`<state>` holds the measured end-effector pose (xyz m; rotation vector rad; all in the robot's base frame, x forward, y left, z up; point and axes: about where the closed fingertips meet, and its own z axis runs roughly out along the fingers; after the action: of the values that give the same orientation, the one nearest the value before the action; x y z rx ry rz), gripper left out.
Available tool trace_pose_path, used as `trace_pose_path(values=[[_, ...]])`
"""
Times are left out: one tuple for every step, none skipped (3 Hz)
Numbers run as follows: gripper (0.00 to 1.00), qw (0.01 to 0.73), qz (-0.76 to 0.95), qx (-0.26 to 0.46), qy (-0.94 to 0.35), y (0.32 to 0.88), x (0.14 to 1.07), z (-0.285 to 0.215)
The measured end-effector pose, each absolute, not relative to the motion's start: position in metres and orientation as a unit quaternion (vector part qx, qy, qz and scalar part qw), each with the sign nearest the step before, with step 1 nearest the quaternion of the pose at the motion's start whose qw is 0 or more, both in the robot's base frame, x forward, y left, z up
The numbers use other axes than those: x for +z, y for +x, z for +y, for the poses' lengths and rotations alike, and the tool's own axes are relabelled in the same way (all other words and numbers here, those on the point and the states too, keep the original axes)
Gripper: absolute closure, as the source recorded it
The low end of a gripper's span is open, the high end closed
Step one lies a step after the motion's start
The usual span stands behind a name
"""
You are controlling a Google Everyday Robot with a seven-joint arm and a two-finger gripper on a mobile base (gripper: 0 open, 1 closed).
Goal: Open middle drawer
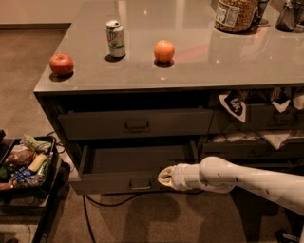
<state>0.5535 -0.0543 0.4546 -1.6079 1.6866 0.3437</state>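
The middle drawer stands pulled out from the low part of the cabinet, left of centre, and its plain grey inside is open to view. The gripper sits against the drawer front, just right of the small loop handle. It is nearly closed. The white arm reaches in from the right. The upper drawer above is closed flush. Right of both drawers, open compartments hold crumpled packets. On the countertop stand an apple, a can, an orange and, far right, a filled jar. On the floor at left, a black tray holds wrapped snacks.
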Motion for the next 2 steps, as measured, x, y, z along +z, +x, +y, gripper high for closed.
trace_pose_path(values=[[1.00,0.386,0.659,0.133,-0.632,0.555,0.456,-0.053],[1.00,0.396,0.643,0.121,-0.644,0.570,0.470,-0.053]])
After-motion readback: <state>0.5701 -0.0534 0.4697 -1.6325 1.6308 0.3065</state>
